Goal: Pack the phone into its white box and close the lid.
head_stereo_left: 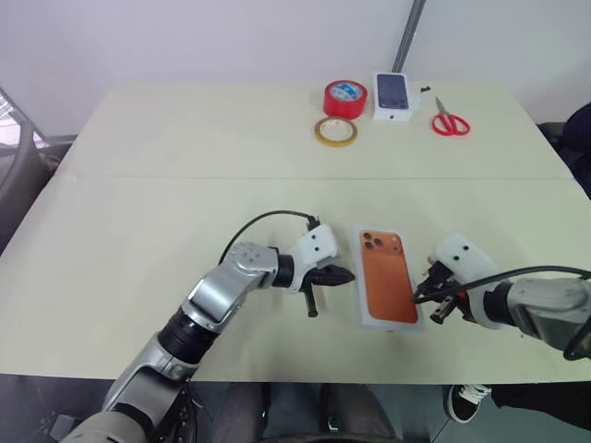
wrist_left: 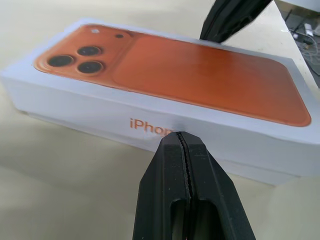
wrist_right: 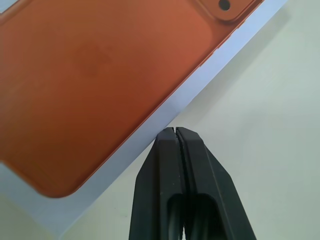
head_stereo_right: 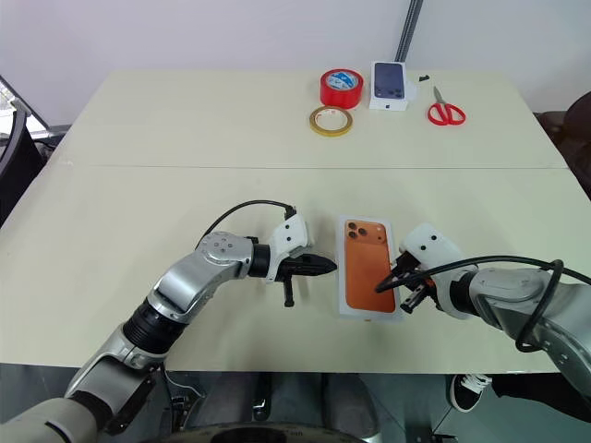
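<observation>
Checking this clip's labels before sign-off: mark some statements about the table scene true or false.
1. The left pincer and the right pincer are both shut. True.
2. The white iPhone box lies between the two pincers. True.
3. The scissors have blue handles. False: the handles are red.
4. The left pincer grips the box. False: it is shut on nothing, its tip pointing at the box's lettered side.
5. The red tape roll lies beside the iPhone box. False: it is at the table's far end, next to the small white box.
</observation>
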